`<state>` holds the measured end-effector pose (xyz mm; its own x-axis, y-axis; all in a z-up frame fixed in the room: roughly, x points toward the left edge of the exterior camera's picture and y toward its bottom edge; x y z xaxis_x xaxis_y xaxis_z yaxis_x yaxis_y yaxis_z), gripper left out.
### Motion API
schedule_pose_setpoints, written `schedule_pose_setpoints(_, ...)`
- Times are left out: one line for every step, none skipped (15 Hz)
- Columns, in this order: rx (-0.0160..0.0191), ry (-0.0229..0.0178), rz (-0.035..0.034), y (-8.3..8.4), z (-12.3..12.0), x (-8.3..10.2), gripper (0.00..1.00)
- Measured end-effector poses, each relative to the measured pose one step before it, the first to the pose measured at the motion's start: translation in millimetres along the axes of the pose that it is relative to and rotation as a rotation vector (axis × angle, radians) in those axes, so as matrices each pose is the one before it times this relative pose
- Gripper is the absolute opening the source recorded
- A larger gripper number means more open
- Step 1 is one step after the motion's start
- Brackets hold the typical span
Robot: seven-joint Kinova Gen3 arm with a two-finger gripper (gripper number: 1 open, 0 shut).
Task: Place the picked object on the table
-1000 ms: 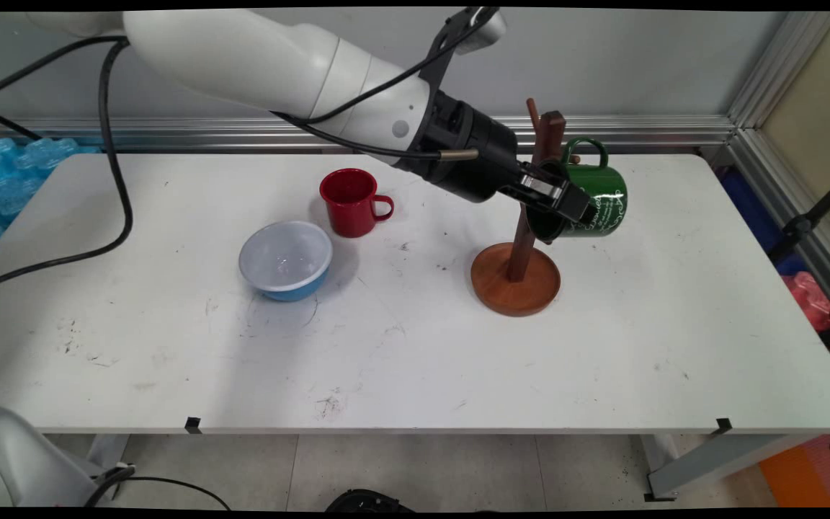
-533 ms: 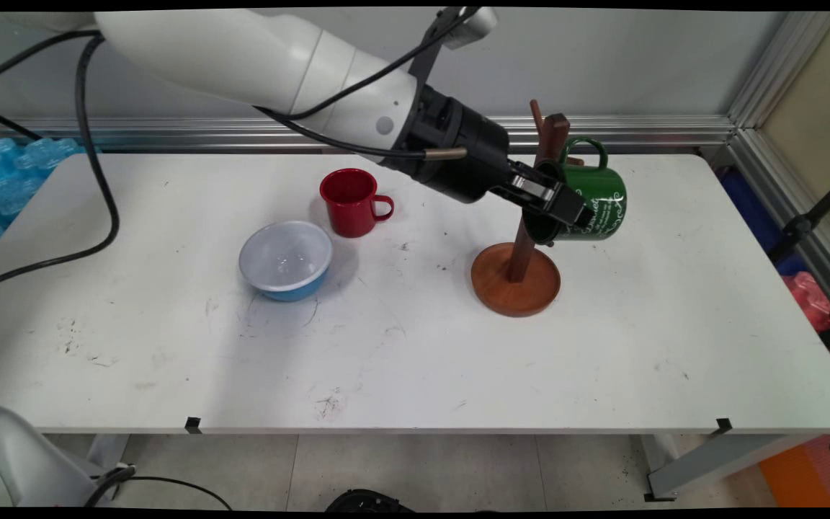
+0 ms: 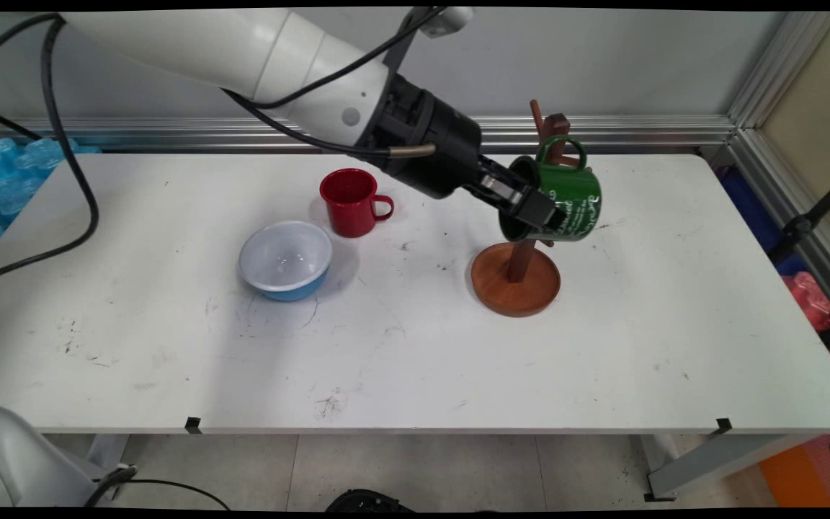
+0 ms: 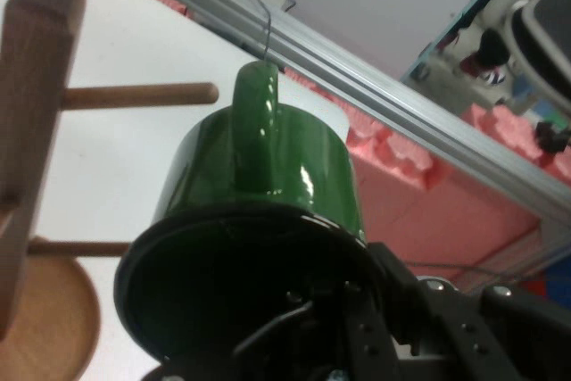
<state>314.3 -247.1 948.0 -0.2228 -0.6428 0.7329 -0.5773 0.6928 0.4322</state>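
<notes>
My gripper (image 3: pixel 536 211) is shut on the rim of a green mug (image 3: pixel 572 202) with white lettering, held on its side in the air. One finger sits inside the mug and the other outside. The mug hangs in front of the wooden mug tree (image 3: pixel 516 283), above its round base. In the hand view the green mug (image 4: pixel 268 176) fills the middle and my gripper (image 4: pixel 357 314) clamps its rim at the bottom. Its handle (image 4: pixel 254 118) points up, just clear of the tip of a wooden peg (image 4: pixel 143 94). The tree's post (image 4: pixel 31 104) stands at the left.
A red mug (image 3: pixel 349 202) stands upright left of the tree, handle to the right. A blue bowl with a white inside (image 3: pixel 285 259) sits in front of it to the left. Black cables hang from the arm at the far left.
The arm has pulled back to the left with the green mug, drawing its handle off the tree's right-hand peg. The red mug and the bowl have not moved.
</notes>
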Motion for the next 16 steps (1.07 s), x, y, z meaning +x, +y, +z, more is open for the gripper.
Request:
schedule_pose_setpoints(0.00757,-0.01610,0.01647,0.61,-4.36,0.04,0.00)
schedule_pose_setpoints(0.00706,-0.01640,0.01485,0.46,-3.61,0.00,0.00)
schedule_pose_setpoints(0.00454,-0.01060,0.00887,0.20,-2.28,-0.10,0.00)
schedule_pose_setpoints(0.00773,-0.01757,0.01390,0.23,-3.49,-0.24,0.00)
schedule_pose_setpoints(0.00555,-0.01196,0.00890,0.12,-2.35,-0.37,0.00)
schedule_pose_setpoints(0.00973,-0.02021,0.01386,0.12,-3.84,-1.01,0.00)
schedule_pose_setpoints(0.00666,-0.01392,0.00958,0.05,-2.45,-0.78,0.00)
schedule_pose_setpoints(0.00949,-0.02180,0.01466,0.29,-3.72,-1.36,0.00)
schedule_pose_setpoints(0.01244,-0.03114,0.01911,0.48,-4.71,-2.36,0.00)
schedule_pose_setpoints(0.00948,-0.02802,0.01542,0.63,-3.84,-2.42,0.00)
schedule_pose_setpoints(0.00715,-0.02080,0.00933,0.35,-2.72,-1.96,0.00)
schedule_pose_setpoints(0.00537,-0.01686,0.00705,0.24,-1.87,-1.60,0.00)
schedule_pose_setpoints(0.00802,-0.02672,0.00994,0.27,-2.72,-2.36,0.00)
schedule_pose_setpoints(0.00522,-0.01749,0.00590,0.15,-1.60,-1.66,0.00)
schedule_pose_setpoints(0.00843,-0.02872,0.00759,0.13,-2.38,-2.69,0.00)
schedule_pose_setpoints(0.00584,-0.02037,0.00441,0.05,-1.43,-1.95,0.00)
